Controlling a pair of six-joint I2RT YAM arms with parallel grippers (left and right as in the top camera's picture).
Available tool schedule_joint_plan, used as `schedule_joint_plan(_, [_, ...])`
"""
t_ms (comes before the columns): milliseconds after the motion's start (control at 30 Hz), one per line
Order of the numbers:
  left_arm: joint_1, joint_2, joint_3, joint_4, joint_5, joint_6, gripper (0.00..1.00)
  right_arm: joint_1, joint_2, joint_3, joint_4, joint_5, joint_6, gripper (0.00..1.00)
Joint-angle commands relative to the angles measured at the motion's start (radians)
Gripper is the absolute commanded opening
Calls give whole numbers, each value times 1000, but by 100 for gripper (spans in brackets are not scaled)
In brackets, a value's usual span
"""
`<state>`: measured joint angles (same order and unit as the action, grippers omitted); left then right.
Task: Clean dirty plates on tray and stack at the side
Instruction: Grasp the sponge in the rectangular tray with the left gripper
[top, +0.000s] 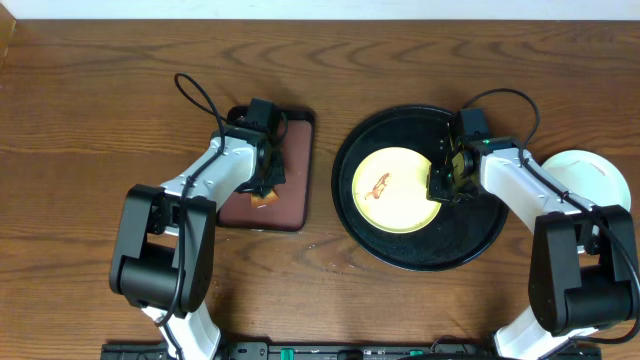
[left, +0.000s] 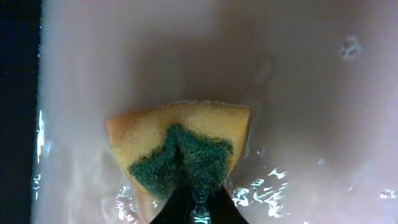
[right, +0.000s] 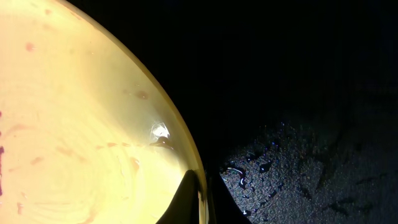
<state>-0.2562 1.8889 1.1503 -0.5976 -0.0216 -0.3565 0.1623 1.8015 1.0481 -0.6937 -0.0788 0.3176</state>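
Note:
A pale yellow plate with a red-brown smear lies on the round black tray. My right gripper is shut on the plate's right rim. In the right wrist view the yellow plate shows faint reddish streaks, and its rim sits pinched in my right gripper above the wet black tray. My left gripper hangs over the reddish-brown rectangular tray. It is shut on a yellow sponge, squeezing the sponge's green scouring side between its fingers.
A pale plate lies on the table right of the black tray, partly under my right arm. The rectangular tray's surface looks wet and glossy. Bare wooden table lies behind and in front of both trays.

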Motion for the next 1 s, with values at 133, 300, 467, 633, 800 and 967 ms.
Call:
schedule_joint_plan(133, [-2, -102, 23, -100, 71, 57, 40, 3, 20, -24, -2, 111, -19, 1])
schedule_joint_plan(300, [-3, -149, 19, -207, 71, 8, 53, 3, 20, -23, -2, 111, -19, 1])
schedule_joint_plan(467, [-3, -132, -58, -188, 75, -110, 51, 3, 20, -23, -2, 111, -19, 1])
schedule_joint_plan(633, [-5, -105, -167, -50, 146, -117, 40, 3, 20, -23, -1, 111, -19, 1])
schedule_joint_plan(800, [-4, -102, -181, -2, 145, -69, 7, 3, 20, -24, -1, 111, -19, 1])
schedule_joint_plan(967, [-4, -141, -90, -72, 140, 45, 7, 3, 20, -24, -1, 111, -19, 1])
